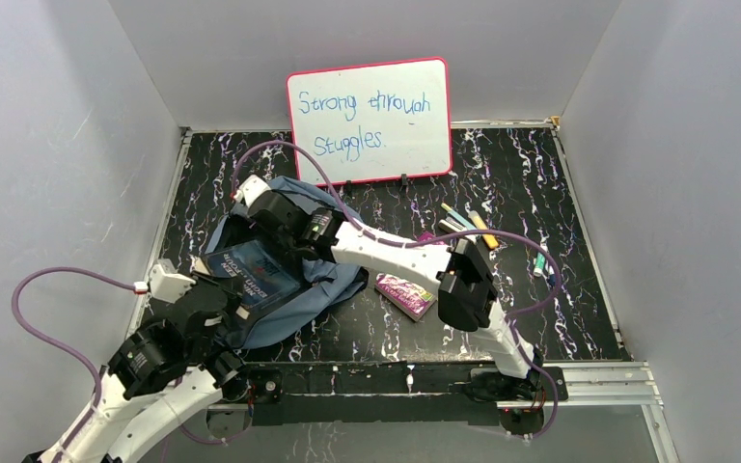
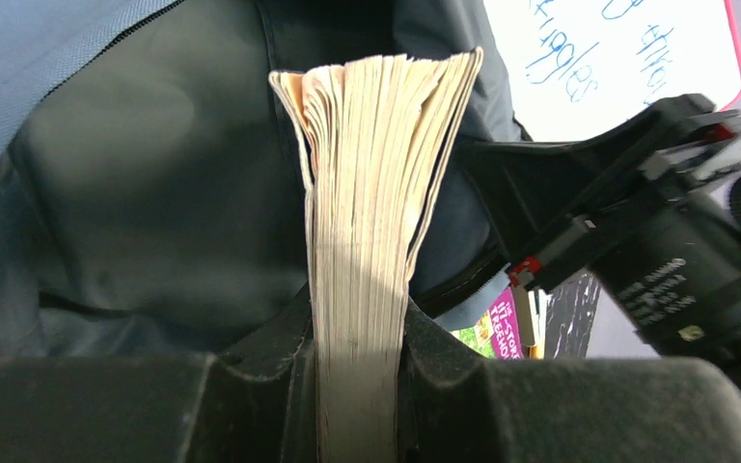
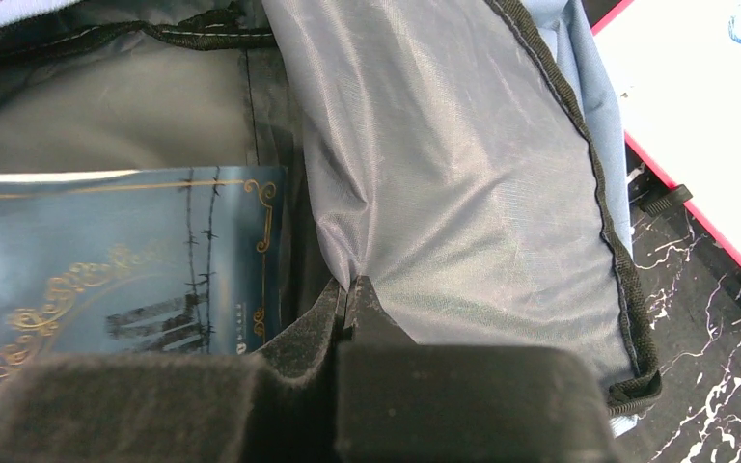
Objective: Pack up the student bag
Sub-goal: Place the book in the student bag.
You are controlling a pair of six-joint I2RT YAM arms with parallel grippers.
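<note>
On the black, white-veined marble table (image 1: 589, 318), in the top view, you have the student bag (image 1: 333, 289), a soft grey-blue fabric backpack, lying left of centre, near the pink-framed whiteboard (image 1: 369, 121) with blue handwriting. A thick book (image 1: 251, 272) with a dark blue cover lies in the bag's open mouth. Your left gripper (image 1: 214, 289) is at the book's near-left edge. Your right gripper (image 1: 259, 220) is at the bag's far rim, its arm reaching across from the right. A thick pink-purple book (image 1: 405, 295) lies just right of the bag. A few coloured pens (image 1: 473, 227) lie farther right, apart from it.

Left wrist view: your jaws are narrowly parted and clamped on the book. Its cream page edge stands upright between the black fingers (image 2: 540, 405). Grey bag lining fills the space behind the pages. The right arm's black housing shows at right, with the whiteboard behind it.

Right wrist view: your fingers (image 3: 463, 405) are pressed fully together, pinching a fold of the bag's grey lining. The book's blue cover with gold ornament sits at left, inside the opening under the dark zipper edge. A corner of the whiteboard and some marble table show at right.
</note>
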